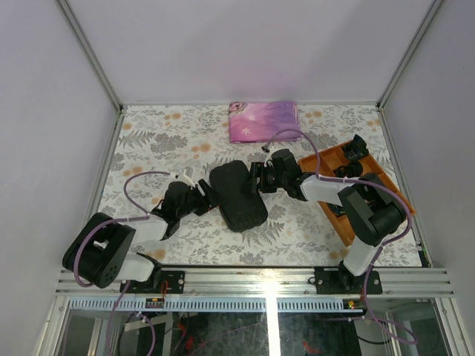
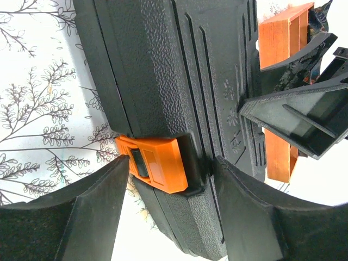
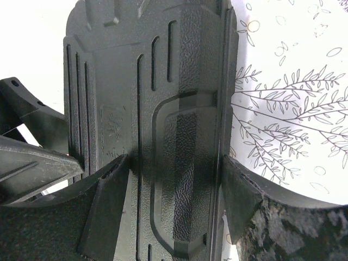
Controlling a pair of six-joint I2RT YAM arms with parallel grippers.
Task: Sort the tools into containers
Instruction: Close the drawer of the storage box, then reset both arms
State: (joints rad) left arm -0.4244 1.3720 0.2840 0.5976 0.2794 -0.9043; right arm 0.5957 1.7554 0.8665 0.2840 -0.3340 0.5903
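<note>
The closed black tool case (image 1: 239,199) lies near the middle of the floral worktop (image 1: 156,141). Its long axis runs roughly from near to far, and the near end is turned a little to the right. The ribbed, textured shell faces up.

The left fingers (image 2: 92,212) come to the case from its left side. They stand on both sides of the case's edge, where the orange latch (image 2: 157,163) sits between them. One finger is beside the latch and the other lies on the ribbed face, so they appear clamped on the case.

A little farther, the right fingers (image 3: 103,206) come from the right side. They hold the moulded handle part of the case (image 3: 179,81) between them, one finger on the ribbed face and one at the outer edge, and also look pressed on it.

To the right of the case, just behind the right fingers, an orange compartment tray (image 1: 310,162) lies at an angle. The right arm (image 1: 371,211) covers much of it. Dark items lie at its far end, too small to identify.

Farthest, near the back edge, lies a folded pink-purple cloth (image 1: 263,120), well apart from the case.
</note>
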